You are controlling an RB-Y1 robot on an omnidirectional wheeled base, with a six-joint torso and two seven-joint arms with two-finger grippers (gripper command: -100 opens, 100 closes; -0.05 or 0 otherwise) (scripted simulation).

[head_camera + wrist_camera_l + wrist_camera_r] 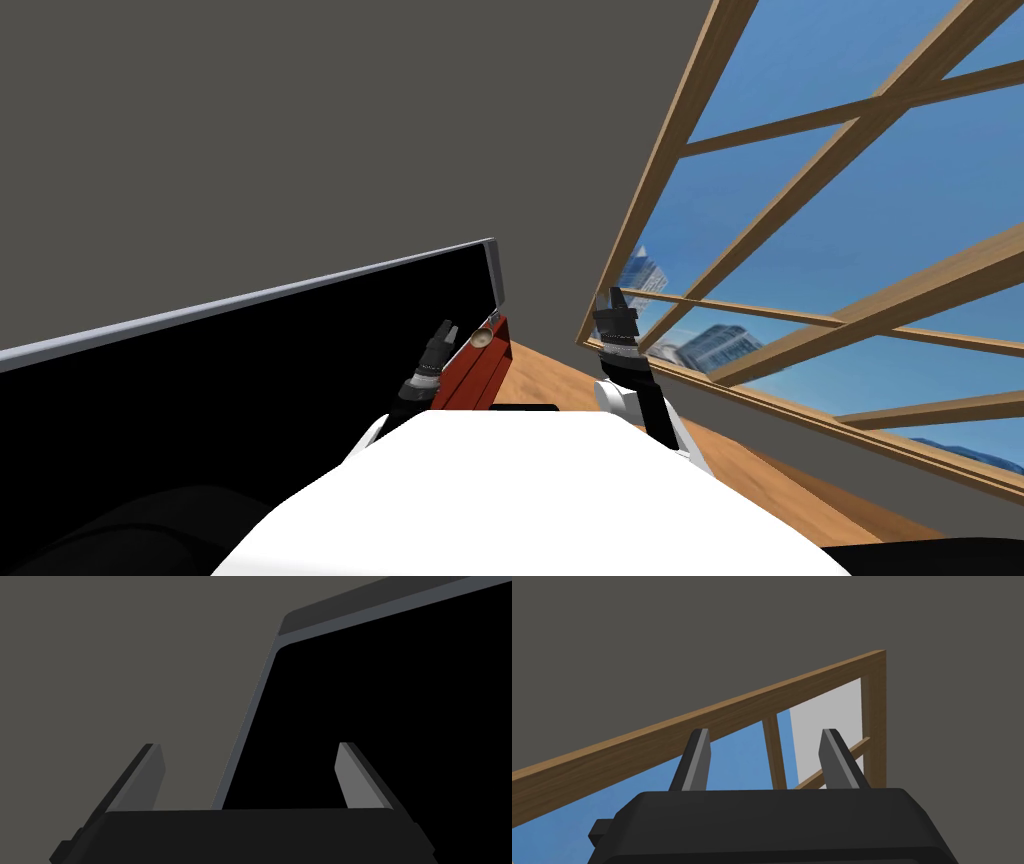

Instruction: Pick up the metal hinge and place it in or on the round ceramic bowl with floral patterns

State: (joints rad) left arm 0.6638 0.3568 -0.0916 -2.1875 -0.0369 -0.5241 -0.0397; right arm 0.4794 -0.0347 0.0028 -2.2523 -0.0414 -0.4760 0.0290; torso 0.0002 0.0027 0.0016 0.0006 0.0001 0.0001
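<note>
Against the grey wall (300,130) in the head view you have a large black panel (250,400) with a thin grey rim; take it as your landmark. Just off the panel's far corner stands a red-brown piece of furniture (470,378). On its top, close under that corner, sits a small round pale thing (482,339). It is too small for you to tell whether it is the bowl, and you cannot tell from these views where the hinge lies. Your left gripper (446,329) is raised in front of the panel's edge, just beside the red-brown furniture, touching nothing you can make out. Your right gripper (617,298) is up on the far side of that furniture from the panel, near the wooden floor (545,375) and before the wood-framed window (662,180). Through the left wrist view, the two fingers (147,773) stand spread wide with nothing between them, pointing at the panel's rounded corner where its grey rim meets the wall. Through the right wrist view, that hand's fingers (694,763) are likewise parted and hold nothing.
</note>
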